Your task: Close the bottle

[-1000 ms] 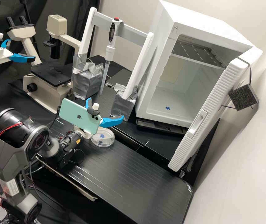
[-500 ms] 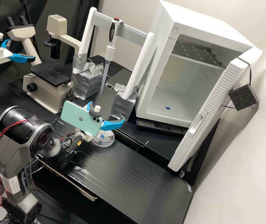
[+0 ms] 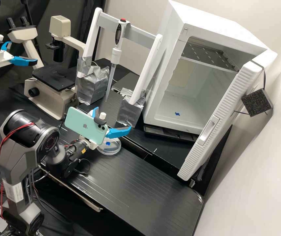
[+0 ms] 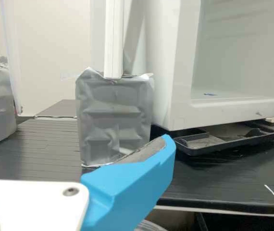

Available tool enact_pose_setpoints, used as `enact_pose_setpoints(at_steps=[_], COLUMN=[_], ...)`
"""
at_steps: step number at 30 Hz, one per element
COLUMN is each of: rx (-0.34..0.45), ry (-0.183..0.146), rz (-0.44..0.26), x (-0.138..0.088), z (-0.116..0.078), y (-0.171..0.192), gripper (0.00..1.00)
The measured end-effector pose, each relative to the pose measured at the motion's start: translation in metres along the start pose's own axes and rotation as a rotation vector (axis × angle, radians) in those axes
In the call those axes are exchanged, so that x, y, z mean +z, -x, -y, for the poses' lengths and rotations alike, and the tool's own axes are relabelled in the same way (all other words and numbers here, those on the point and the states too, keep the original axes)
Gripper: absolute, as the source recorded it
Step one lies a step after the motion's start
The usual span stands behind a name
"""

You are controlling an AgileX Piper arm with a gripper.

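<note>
My gripper point(image 3: 113, 118) is held above the black bench with its two blue fingers spread and nothing between them. Below it, partly behind the phone and wrist, a round clear dish point(image 3: 109, 151) with a blue mark lies flat on the bench. It has stacked clear rims; how its lid sits I cannot tell. I make out no bottle. In the wrist view, one blue finger of the gripper point(image 4: 132, 185) stands in front of a taped block, and a bit of the clear dish's rim point(image 4: 149, 226) shows beneath that finger.
A mint phone point(image 3: 85, 126) rides on my wrist. Behind stand a microscope point(image 3: 53, 78), a white frame point(image 3: 152, 65) on silver-taped blocks point(image 4: 113, 115) with a pipette point(image 3: 115, 54), and a white cabinet point(image 3: 212, 29) with its door open. A second arm's gripper is at the far left.
My arm's upper links have swung to the right, while the gripper and phone have shifted only slightly down and right. The dish has stayed in place, and the fingers remain spread.
</note>
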Motion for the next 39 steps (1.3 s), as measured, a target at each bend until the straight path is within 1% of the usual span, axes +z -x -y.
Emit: enact_pose_setpoints(at_steps=[8,14,19,23,26,29,30,32,37,39], rx=[-0.016,-0.023,-0.023,-0.023,-0.017,-0.011,-0.012,-0.011,-0.053,-0.094], ry=[-0.002,0.013,0.024,0.023,0.024,0.027,0.019,0.014,0.018,0.019], rz=[-0.015,-0.052,-0.053,-0.053,-0.066,-0.101,-0.121,-0.152,-0.259,-0.310], x=[-0.004,-0.013,-0.013,-0.013,-0.015,-0.022,-0.025,-0.032,-0.051,-0.060], z=[0.004,0.006,0.006,0.006,0.004,0.000,-0.002,-0.003,0.002,0.009], y=[0.000,0.002,0.002,0.002,0.003,0.006,0.008,0.013,0.022,0.025], gripper=[1.00,1.00,1.00,1.00,1.00,1.00,1.00,1.00,1.00,1.00])
